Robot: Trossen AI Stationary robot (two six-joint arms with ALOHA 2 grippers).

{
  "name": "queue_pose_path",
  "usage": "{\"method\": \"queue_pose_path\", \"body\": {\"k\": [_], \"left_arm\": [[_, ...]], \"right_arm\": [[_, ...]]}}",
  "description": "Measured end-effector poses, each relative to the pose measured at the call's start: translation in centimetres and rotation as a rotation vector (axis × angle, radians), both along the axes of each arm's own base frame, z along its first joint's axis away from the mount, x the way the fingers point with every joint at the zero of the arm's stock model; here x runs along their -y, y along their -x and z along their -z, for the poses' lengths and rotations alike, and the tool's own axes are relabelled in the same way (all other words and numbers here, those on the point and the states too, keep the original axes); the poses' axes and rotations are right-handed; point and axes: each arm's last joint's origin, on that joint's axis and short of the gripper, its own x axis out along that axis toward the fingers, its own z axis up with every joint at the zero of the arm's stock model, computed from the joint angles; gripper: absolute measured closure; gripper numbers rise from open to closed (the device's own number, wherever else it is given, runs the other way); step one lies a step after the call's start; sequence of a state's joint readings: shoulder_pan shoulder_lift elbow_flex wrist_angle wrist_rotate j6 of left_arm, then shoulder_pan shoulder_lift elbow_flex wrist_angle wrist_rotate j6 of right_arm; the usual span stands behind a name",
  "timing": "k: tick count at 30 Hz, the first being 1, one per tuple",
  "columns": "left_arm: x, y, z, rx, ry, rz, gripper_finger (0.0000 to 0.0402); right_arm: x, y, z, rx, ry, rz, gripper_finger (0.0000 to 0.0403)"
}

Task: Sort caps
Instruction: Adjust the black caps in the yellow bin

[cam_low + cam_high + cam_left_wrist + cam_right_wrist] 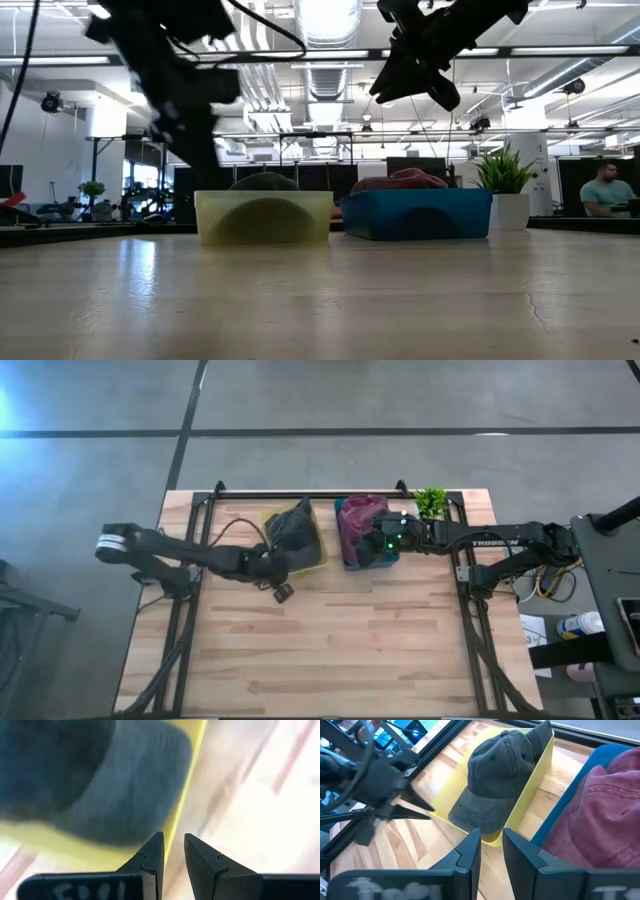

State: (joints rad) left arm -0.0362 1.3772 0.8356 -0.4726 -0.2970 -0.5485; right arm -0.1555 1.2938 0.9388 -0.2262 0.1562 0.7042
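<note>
A dark olive-grey cap (502, 775) lies in the yellow bin (318, 560), its brim toward the bin's near end. A maroon cap (610, 810) fills the teal bin (415, 215) beside it on the right. My left gripper (173, 845) is just off the yellow bin's near corner (175, 820), down at the table. Its fingers stand a little apart with nothing between them. My right gripper (491, 840) hangs over the teal bin's near left part and looks toward the yellow bin. It is likewise narrowly open and holds nothing.
The two bins stand side by side at the table's far middle. A small potted plant (431, 500) sits at the far right, next to the teal bin. A black rail (310, 495) runs along the far edge. Bare wood (330, 650) spreads across the near half. A person (605, 190) sits in the room beyond.
</note>
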Motion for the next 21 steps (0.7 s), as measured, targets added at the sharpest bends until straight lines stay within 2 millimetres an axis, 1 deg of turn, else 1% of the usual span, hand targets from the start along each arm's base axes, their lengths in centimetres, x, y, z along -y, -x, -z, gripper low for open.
{"method": "queue_pose_path", "body": {"k": [2, 4, 5, 7, 8, 9, 11, 12, 14, 16, 17, 19, 21], "left_arm": [[0.8, 1.2, -0.6, -0.039, 0.000, 0.024, 0.0333], [1.2, 2.8, -1.5, -0.067, -0.045, -0.017, 0.0333], [1.2, 3.6, -2.0, -0.063, -0.097, -0.076, 0.0333], [0.6, 4.9, -2.6, 0.001, -0.228, -0.240, 0.0333], [0.1, 5.3, -2.9, 0.050, -0.271, -0.311, 0.0333], [-0.5, 5.4, -3.0, 0.113, -0.277, -0.367, 0.0333], [-1.7, 4.9, -3.2, 0.255, -0.180, -0.411, 0.0333], [-2.2, 4.4, -3.2, 0.331, -0.109, -0.383, 0.0333], [-2.7, 3.1, -3.1, 0.479, -0.018, -0.266, 0.0333], [-2.6, 1.8, -3.2, 0.582, -0.044, -0.142, 0.0333], [-2.5, 1.3, -3.1, 0.589, -0.081, -0.105, 0.0333], [-2.6, 0.4, -2.3, 0.532, -0.129, -0.050, 0.0333], [-2.4, -0.7, -1.3, 0.468, -0.116, 0.030, 0.0333]], "right_arm": [[0.0, 0.0, 0.0, 0.001, 0.001, -0.001, 0.0326], [0.0, 0.0, 0.0, 0.001, 0.003, -0.002, 0.0326], [0.0, 0.0, 0.0, 0.001, 0.003, -0.002, 0.0326], [0.0, -0.1, 0.0, 0.002, 0.004, -0.002, 0.0326], [0.0, -0.3, 0.1, 0.004, 0.005, -0.003, 0.0326], [0.1, -0.4, 0.2, 0.007, 0.007, -0.004, 0.0326], [0.1, -1.0, 0.8, 0.000, 0.000, -0.014, 0.0326], [0.2, -1.5, 1.0, 0.002, -0.010, -0.031, 0.0326], [0.2, -2.6, 1.5, -0.001, -0.034, -0.065, 0.0326], [0.3, -3.5, 2.2, -0.031, -0.036, -0.080, 0.0326], [0.3, -3.9, 2.4, -0.045, -0.030, -0.091, 0.0326], [0.4, -4.5, 2.4, -0.057, -0.014, -0.110, 0.0326], [0.5, -5.0, 1.9, -0.064, 0.001, -0.135, 0.0326]]}}
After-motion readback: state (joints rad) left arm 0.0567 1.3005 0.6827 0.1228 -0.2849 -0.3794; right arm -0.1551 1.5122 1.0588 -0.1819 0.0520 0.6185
